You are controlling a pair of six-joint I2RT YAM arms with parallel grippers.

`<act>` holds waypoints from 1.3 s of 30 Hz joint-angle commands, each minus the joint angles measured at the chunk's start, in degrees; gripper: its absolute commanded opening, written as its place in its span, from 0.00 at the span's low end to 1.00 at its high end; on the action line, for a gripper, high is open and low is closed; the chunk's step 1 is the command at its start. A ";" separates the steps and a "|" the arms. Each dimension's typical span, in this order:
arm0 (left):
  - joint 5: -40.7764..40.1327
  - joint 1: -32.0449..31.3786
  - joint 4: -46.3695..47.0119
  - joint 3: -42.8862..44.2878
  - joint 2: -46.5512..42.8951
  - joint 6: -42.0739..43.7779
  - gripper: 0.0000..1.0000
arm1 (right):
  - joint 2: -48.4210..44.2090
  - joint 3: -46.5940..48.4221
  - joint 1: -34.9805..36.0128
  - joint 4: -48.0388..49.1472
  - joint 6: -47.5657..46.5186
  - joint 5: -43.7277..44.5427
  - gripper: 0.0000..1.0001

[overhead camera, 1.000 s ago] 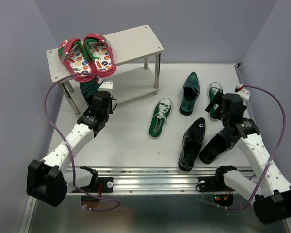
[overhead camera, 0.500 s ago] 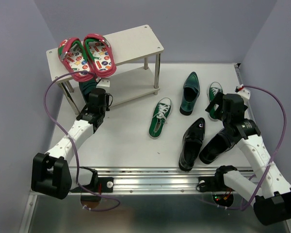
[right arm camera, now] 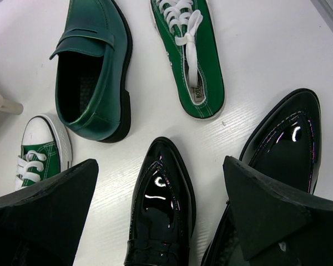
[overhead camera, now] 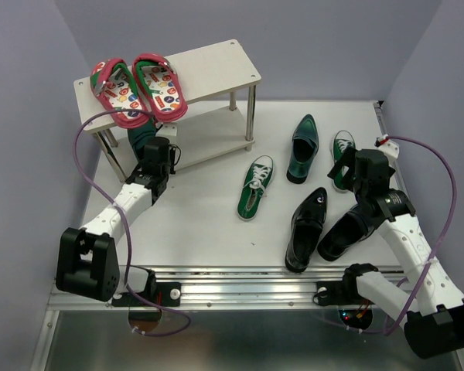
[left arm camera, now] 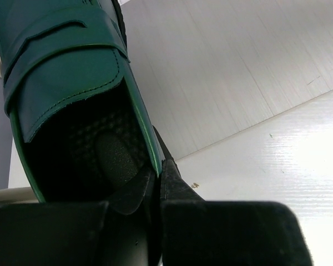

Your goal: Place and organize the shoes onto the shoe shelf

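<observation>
My left gripper (overhead camera: 156, 152) is shut on the side wall of a glossy teal dress shoe (overhead camera: 139, 137), which lies half under the shoe shelf's top board (overhead camera: 216, 66). In the left wrist view the fingers (left arm camera: 172, 183) pinch the teal shoe's (left arm camera: 66, 72) rim over the lower board (left arm camera: 222, 72). The other teal shoe (overhead camera: 301, 151), two green sneakers (overhead camera: 254, 188) (overhead camera: 341, 151) and two black dress shoes (overhead camera: 305, 230) (overhead camera: 344, 232) lie on the table at the right. My right gripper (overhead camera: 348, 171) hangs open above them, over a black shoe's toe (right arm camera: 161, 210).
Red flip-flops (overhead camera: 139, 89) fill the left half of the shelf's top board. Thin metal legs (overhead camera: 250, 116) stand at the shelf's right end. Grey walls close in the table on the left, back and right.
My left arm has pushed the teal shoe further back and left, deeper under the shelf's top board. The right arm has not moved.
</observation>
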 commanded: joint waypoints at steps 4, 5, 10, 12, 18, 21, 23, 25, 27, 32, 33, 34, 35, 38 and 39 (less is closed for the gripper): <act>-2.51 0.73 -0.15 5.40 1.50 -0.52 0.22 | -1.21 -0.27 -0.17 1.35 -0.35 1.37 1.00; -2.77 0.73 -0.60 5.93 1.77 -0.69 0.32 | -1.29 -0.27 -0.17 1.35 -0.44 1.55 1.00; -2.51 0.81 -2.44 6.63 1.68 -0.96 0.52 | -1.56 -0.09 -0.17 1.00 -0.62 1.81 1.00; -1.99 0.73 -2.88 6.81 0.89 -0.96 0.54 | -1.73 -0.09 -0.17 0.92 -0.71 1.81 1.00; 0.12 0.73 -6.74 7.69 -2.71 -1.57 0.54 | -1.56 -0.27 -0.17 1.00 -0.62 1.73 1.00; 0.92 0.73 -9.29 7.78 -5.26 -2.36 0.54 | -1.21 -0.44 -0.17 1.00 -0.44 1.46 1.00; 1.18 0.64 -11.32 7.69 -7.27 -2.89 0.54 | -0.86 -0.44 -0.17 1.00 -0.35 1.11 1.00; 1.44 0.64 -13.42 7.34 -8.60 -3.42 0.54 | -0.77 -0.53 -0.17 1.00 -0.09 0.94 1.00; 2.41 0.55 -14.66 7.16 -10.71 -3.68 0.55 | -0.68 -0.62 -0.17 1.09 -0.09 0.67 1.00; 4.08 0.02 -19.23 6.46 -14.66 -6.31 0.57 | -0.59 -1.14 -0.17 1.27 0.35 0.14 1.00; 4.26 -0.15 -19.75 6.20 -15.28 -6.84 0.57 | -0.59 -1.32 -0.17 1.27 0.35 -0.03 1.00; 4.26 -0.85 -20.89 5.67 -15.89 -7.20 0.57 | -0.51 -1.49 -0.17 1.27 0.44 -0.21 1.00; 4.17 -1.81 -21.51 5.32 -17.29 -8.16 0.57 | -0.42 -1.50 -0.17 1.27 0.61 -0.21 1.00; 2.68 -4.19 -24.06 4.70 -19.32 -10.97 0.57 | -0.42 -1.85 -0.17 1.27 0.79 -0.56 1.00; 2.24 -5.15 -24.76 4.70 -20.54 -11.59 0.57 | -0.42 -1.93 -0.17 1.35 0.79 -0.47 1.00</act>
